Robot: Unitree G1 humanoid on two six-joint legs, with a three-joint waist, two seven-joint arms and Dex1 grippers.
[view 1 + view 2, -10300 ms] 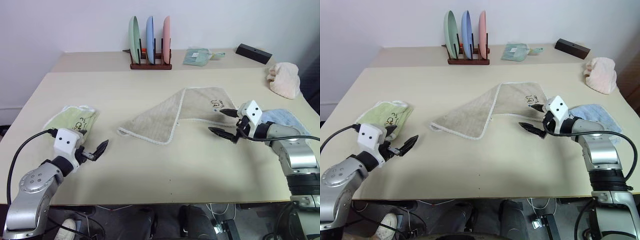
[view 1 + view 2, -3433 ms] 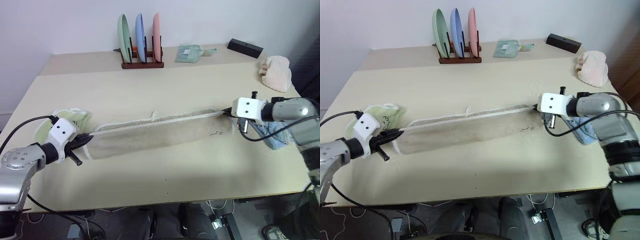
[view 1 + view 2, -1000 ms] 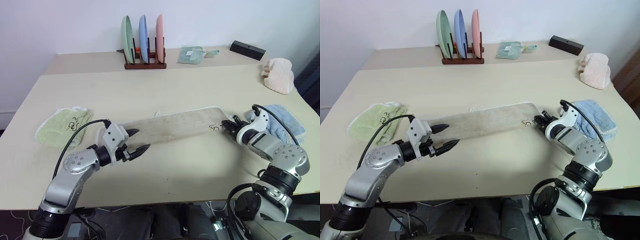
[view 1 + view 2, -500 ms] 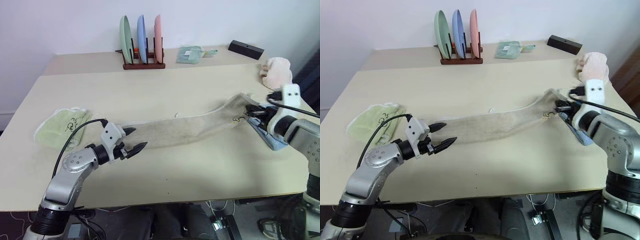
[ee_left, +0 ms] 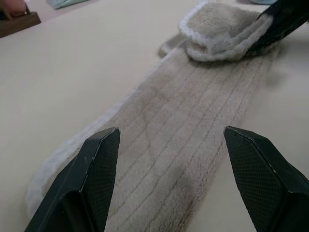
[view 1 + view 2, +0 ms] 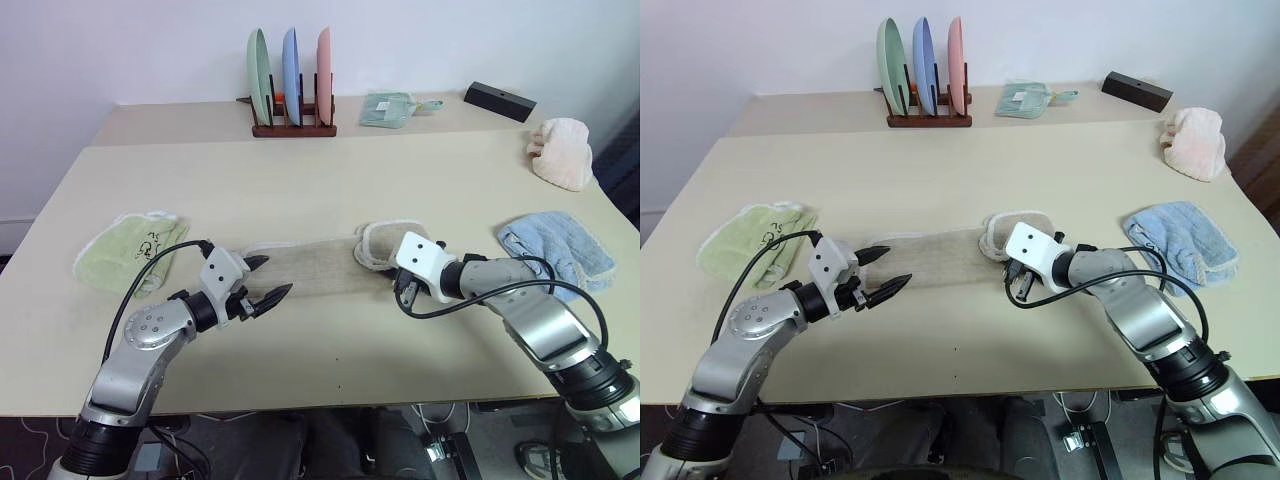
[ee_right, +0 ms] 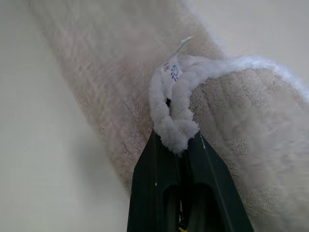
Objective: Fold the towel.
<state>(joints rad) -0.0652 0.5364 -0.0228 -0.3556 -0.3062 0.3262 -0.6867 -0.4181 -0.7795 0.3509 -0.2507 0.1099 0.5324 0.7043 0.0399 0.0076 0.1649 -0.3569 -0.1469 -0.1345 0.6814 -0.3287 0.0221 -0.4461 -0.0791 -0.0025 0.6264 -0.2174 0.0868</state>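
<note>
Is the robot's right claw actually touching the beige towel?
Touching. The right wrist view shows the right claw shut on the towel's white edging.

The towel (image 6: 320,265) lies on the table (image 6: 330,180), between two other towels (image 6: 130,250) (image 6: 555,245).

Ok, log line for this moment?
beige towel: long strip, right end doubled over | right gripper: shut on towel's white edging | left gripper: open over left end | fold unfinished
</note>
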